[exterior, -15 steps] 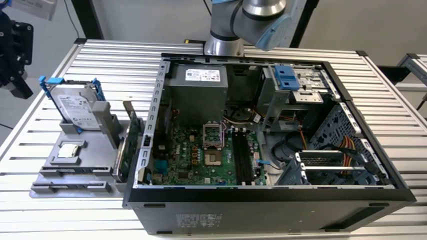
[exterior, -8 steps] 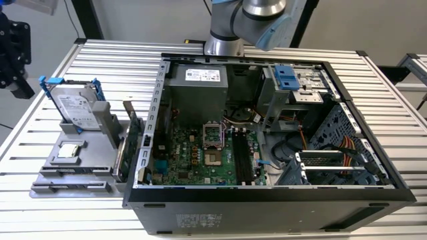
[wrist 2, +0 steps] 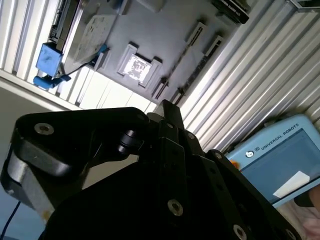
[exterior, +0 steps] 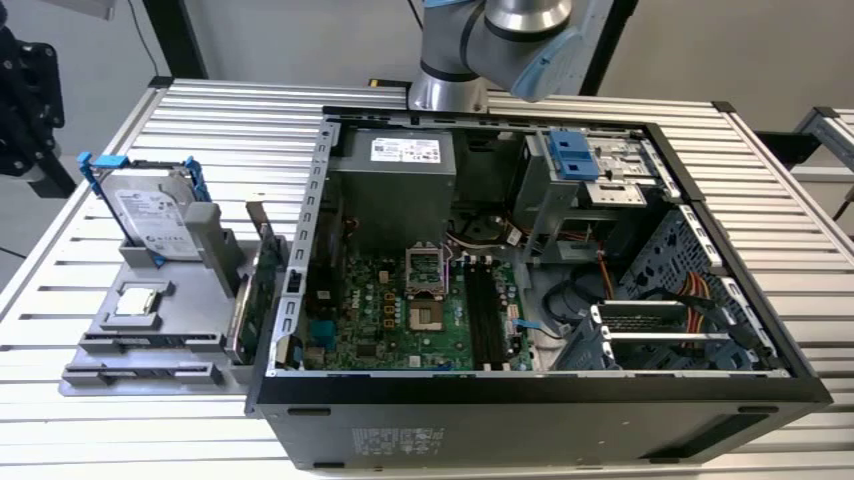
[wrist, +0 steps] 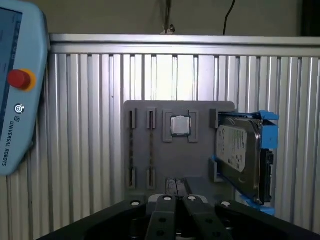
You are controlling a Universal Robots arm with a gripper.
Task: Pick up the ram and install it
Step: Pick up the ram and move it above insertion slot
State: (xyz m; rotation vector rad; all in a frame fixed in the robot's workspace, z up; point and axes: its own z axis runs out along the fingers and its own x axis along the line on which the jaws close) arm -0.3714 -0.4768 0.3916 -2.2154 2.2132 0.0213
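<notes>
My gripper [wrist: 176, 198] is raised high over the grey fixture tray [wrist: 175, 160], and its black fingers meet at the tips with nothing between them. In the second wrist view the gripper [wrist 2: 167, 106] comes to one narrow point over that tray [wrist 2: 165, 30]. The ram is out of view. The tray's two narrow holders [wrist: 141, 150] show only thin lines, and I cannot tell whether a stick stands in them. In the exterior view the arm [exterior: 487, 40] rises behind the open computer case [exterior: 534, 390]. The black memory slots [exterior: 487, 315] lie on the motherboard [exterior: 387, 310].
On the tray [exterior: 100, 330] sit a hard drive in a blue frame [exterior: 147, 215], a square processor [exterior: 138, 300] and a green expansion card on edge [exterior: 254, 290]. A light blue teach pendant [wrist: 17, 90] is held by a person at the table's edge.
</notes>
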